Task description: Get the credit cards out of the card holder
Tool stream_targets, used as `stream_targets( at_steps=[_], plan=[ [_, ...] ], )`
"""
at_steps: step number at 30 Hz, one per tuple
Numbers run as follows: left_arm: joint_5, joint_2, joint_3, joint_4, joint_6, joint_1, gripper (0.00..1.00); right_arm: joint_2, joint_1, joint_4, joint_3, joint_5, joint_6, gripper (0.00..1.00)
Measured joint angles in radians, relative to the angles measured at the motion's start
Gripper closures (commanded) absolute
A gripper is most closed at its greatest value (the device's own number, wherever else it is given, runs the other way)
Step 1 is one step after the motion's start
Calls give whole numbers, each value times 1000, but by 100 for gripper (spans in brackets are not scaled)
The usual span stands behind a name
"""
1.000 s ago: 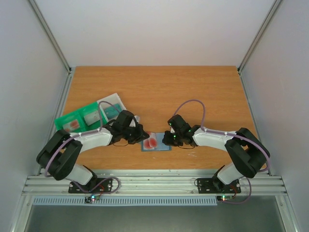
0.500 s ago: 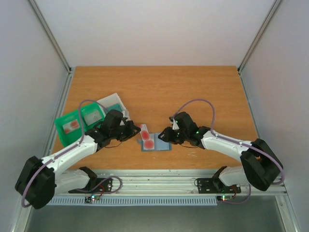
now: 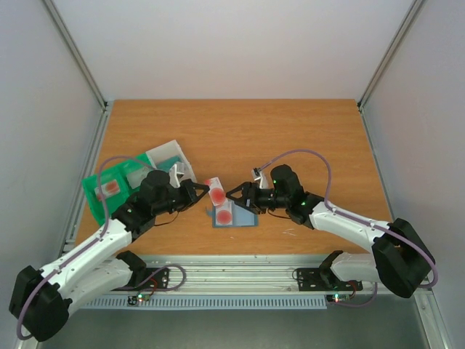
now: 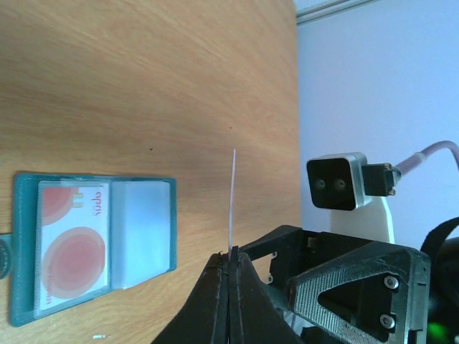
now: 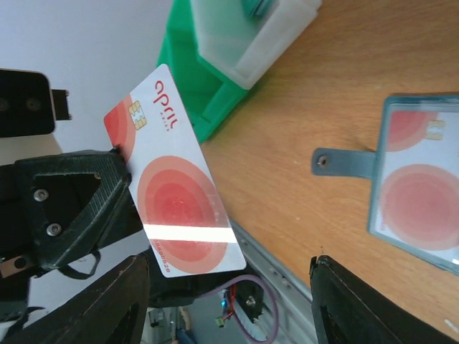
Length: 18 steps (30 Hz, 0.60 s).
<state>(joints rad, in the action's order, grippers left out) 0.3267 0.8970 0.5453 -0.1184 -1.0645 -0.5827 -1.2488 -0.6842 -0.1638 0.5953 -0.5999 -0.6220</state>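
While our left pincer (image 3: 203, 189) pinches one card (image 3: 216, 193) aloft, the holder (image 3: 243, 220) lies open on the bench (image 3: 290, 138) between both arms, its second card (image 3: 226, 214) nearest our right pincer (image 3: 236, 198), which gapes wide and empty.

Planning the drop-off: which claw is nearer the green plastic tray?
Left. The left claw, gripping a white red-circled card, is just right of the green tray; the right claw is farther right, over the slate-blue wallet.
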Motion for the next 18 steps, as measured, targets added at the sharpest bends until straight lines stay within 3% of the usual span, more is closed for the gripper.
stream_targets(
  at_steps=[7,18],
  plan=[
    [24,-47,-29,96,-54,0,100,8,0,-58,0,-39,-48,49],
    [52,-60,-56,185,-103,0,99,8,0,-141,0,-89,-77,99]
  ],
)
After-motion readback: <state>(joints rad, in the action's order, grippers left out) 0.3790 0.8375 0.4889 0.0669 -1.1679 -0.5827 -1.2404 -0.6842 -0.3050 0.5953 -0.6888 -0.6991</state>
